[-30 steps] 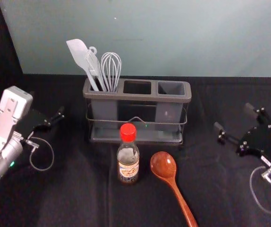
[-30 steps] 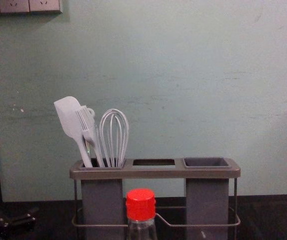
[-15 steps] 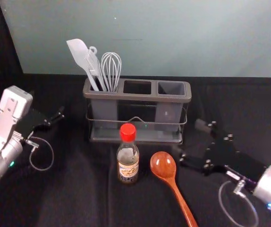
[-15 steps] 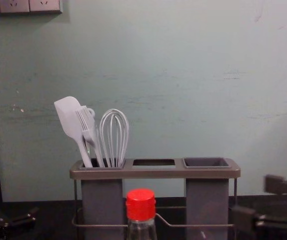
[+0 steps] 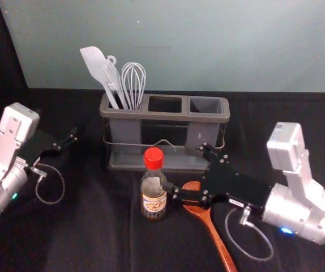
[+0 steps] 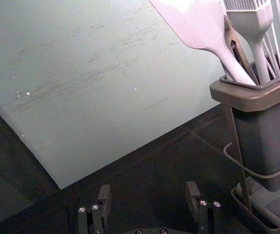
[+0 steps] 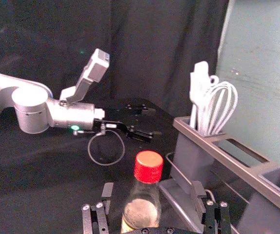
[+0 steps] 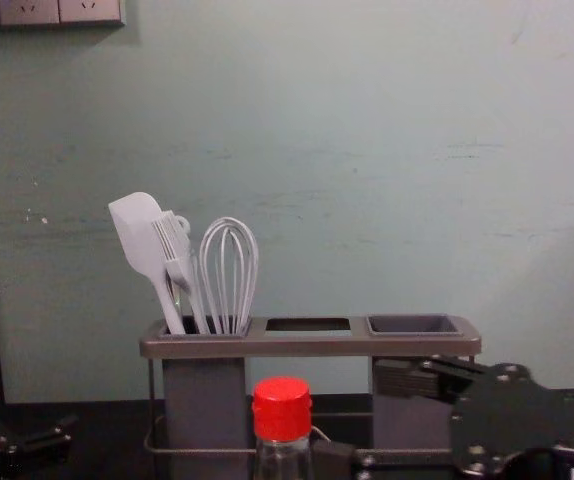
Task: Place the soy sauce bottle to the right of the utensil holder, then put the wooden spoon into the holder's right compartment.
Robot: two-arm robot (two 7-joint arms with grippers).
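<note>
Right tool reaching for the soy sauce

Soy sauce bottle (image 5: 153, 192) upright on the tabletop (image 5: 94, 243), in front of the utensil holder (image 5: 163, 117), red cap up. Not held. Wooden spoon (image 5: 214, 235) just to its right, bowl toward the holder, handle running back toward the robot.

Right tool (image 5: 178, 169) set wide, empty. In its wrist view the bottle stands between the line of the two fingers; contact not certain. Likely reason for the spread: room to pass around the glass, then close below the cap, so the bottle can travel and land upright.

Right arm comes in low from the right, forearm nearly level, tool pointing across toward the bottle. It overlaps the spoon's bowl in the head view; whether they touch, cannot tell. A side approach seems chosen to suit a standing bottle. Risk: nudging the spoon on the way.

Left tool (image 6: 149, 189) also wide and empty, idle left of the holder.

Spatula (image 5: 96, 65) and whisk (image 5: 133, 82) fill the left compartment; the right compartment (image 5: 205, 106) has space for the spoon, presumably the later job.
</note>
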